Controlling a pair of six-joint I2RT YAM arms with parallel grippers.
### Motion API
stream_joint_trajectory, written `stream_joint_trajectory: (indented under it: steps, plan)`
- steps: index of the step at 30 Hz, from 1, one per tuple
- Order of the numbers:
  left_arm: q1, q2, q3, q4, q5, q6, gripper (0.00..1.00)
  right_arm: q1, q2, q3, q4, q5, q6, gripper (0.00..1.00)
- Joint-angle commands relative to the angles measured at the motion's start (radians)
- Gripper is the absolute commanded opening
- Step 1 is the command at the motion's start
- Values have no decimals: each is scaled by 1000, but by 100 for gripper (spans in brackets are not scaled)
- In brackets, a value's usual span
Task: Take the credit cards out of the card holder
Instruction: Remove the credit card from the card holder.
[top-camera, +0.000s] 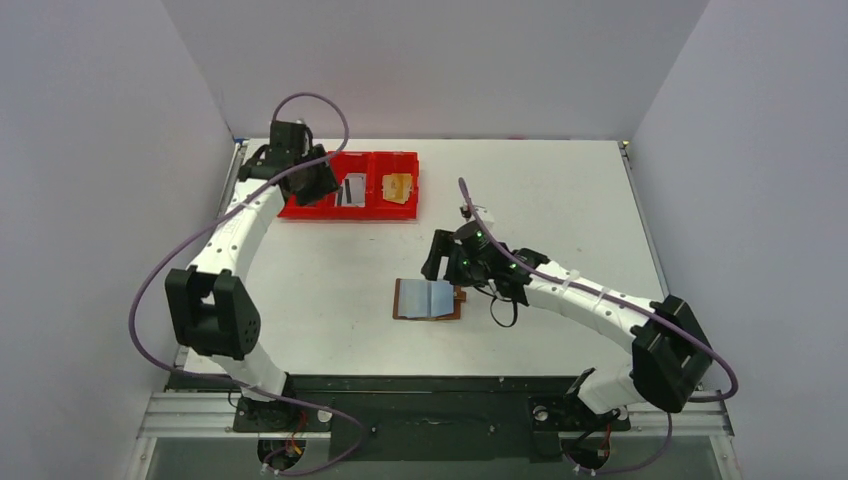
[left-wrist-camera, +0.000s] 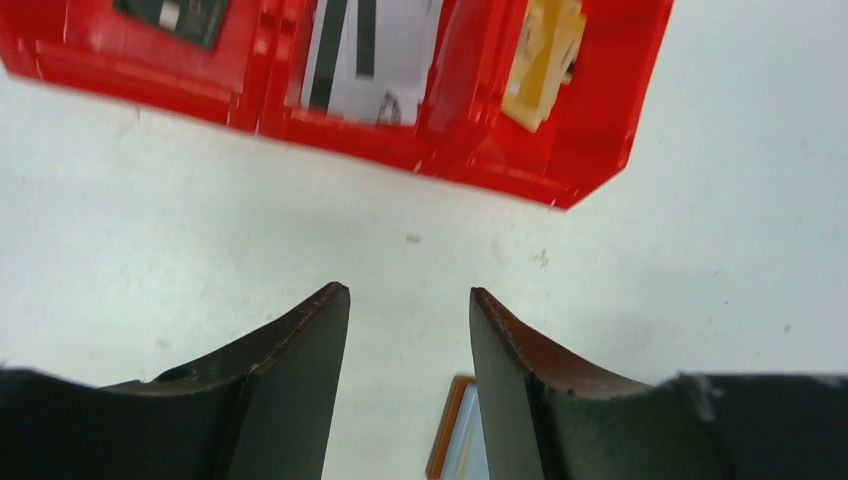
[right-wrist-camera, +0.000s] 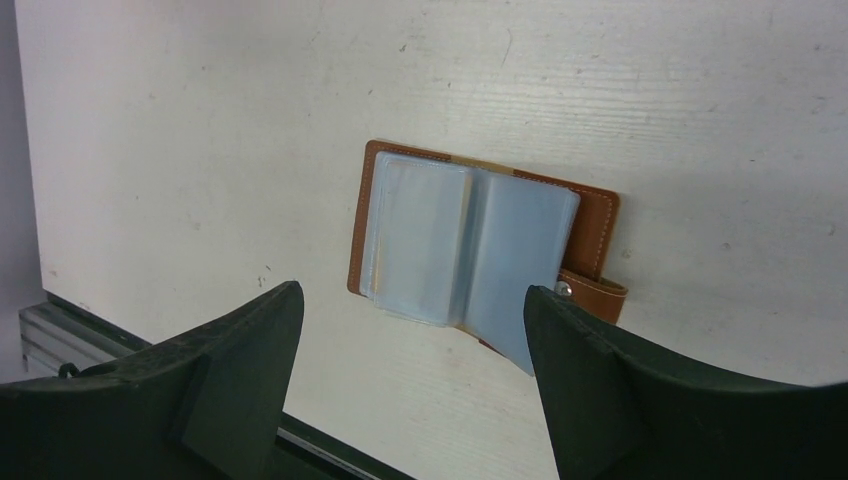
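near the middle of the table's (top-camera: 560, 200) near edge, the card holder (right-wrist-camera: 470, 240) lies open and flat under the right gripper (right-wrist-camera: 410, 290), whose jaws are wide and empty. toward the far left corner, the left gripper (left-wrist-camera: 410, 292) hangs parted and empty at the red tray (top-camera: 345, 213) holding credit cards (top-camera: 352, 189), one apparently orange.

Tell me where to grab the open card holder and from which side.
Probably the strap tab, pinched from above on the side facing the right arm: the card holder lies open and flat, and only that tab juts past its edge.
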Motion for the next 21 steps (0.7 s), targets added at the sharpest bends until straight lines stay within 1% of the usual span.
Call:
stream_joint_trajectory:
  steps: [1, 5, 11, 16, 21]
  plan:
    - [-48, -175, -209, 47, -64, -23, 45, 71, 76, 80, -22, 109, -31, 76]
    - [-89, -290, -363, 55, -65, -50, 45, 111, 158, 117, -35, 142, -19, 74]
    - [-120, -414, -518, 51, -50, -28, 45, 155, 290, 179, -60, 178, -20, 72]
    - [-127, -445, -586, 62, 1, -22, 45, 180, 365, 213, -61, 167, -20, 68]
    - [-141, -447, -608, 82, 20, -23, 45, 191, 407, 217, -60, 167, -5, 66]
